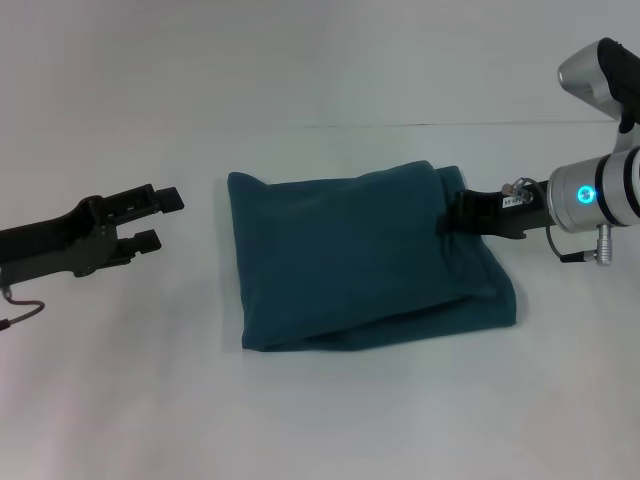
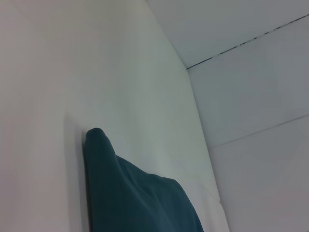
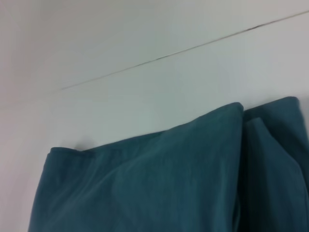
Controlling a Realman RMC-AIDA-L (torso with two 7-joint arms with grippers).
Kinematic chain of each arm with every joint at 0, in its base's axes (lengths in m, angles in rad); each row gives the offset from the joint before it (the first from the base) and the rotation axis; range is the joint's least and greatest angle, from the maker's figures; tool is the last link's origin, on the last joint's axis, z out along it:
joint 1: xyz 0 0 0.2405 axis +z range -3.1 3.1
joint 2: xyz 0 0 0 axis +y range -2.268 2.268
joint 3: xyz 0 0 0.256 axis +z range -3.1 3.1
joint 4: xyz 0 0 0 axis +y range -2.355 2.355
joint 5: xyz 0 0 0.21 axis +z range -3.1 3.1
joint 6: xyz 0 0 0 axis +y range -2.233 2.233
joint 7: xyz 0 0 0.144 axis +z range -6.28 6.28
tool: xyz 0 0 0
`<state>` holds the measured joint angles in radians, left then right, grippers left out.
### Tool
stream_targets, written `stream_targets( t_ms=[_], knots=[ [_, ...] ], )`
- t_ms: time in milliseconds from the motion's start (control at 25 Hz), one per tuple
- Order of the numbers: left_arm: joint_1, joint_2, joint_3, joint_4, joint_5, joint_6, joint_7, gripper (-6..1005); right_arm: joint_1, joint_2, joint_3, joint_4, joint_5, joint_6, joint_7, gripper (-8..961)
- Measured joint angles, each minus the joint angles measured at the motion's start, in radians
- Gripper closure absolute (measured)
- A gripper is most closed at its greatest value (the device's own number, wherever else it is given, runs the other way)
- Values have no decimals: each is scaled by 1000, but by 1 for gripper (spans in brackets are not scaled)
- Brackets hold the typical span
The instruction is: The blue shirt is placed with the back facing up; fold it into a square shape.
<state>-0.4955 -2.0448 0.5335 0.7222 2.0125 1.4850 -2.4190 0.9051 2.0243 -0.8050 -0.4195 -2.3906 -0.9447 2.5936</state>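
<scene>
The blue shirt [image 1: 350, 255] lies folded into a rough, thick rectangle in the middle of the white table, plain side up, with layered edges along its front and right side. My right gripper [image 1: 452, 213] rests at the shirt's upper right edge, touching the cloth. Its wrist view looks across the shirt [image 3: 145, 186], where a fold line runs near the far corner. My left gripper [image 1: 160, 219] hangs open and empty to the left of the shirt, a short gap away from its left edge. The left wrist view catches one corner of the shirt [image 2: 125, 193].
The white table [image 1: 330, 420] spreads on all sides of the shirt. A thin seam line [image 1: 420, 125] runs across behind it. The right arm's silver wrist with a lit blue ring [image 1: 590, 195] reaches in from the right edge.
</scene>
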Motion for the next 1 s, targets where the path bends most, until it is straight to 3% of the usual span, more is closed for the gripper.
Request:
stream_targets(
  t_ms=[160, 440, 720, 1000],
  knots=[
    [0, 0, -1, 0, 0, -1, 0, 100, 0, 3, -3, 4, 0, 13, 0, 891],
    [6, 0, -4, 0, 0, 0, 0, 108, -8, -8, 4, -20, 18, -29, -2, 928],
    [5, 1, -4, 0, -2, 3, 0, 116, -44, -20, 5, -148, 68, -159, 20, 932],
    [1, 3, -5, 0, -3, 3, -3, 125, -69, -30, 3, -177, 66, -178, 37, 932]
  ],
)
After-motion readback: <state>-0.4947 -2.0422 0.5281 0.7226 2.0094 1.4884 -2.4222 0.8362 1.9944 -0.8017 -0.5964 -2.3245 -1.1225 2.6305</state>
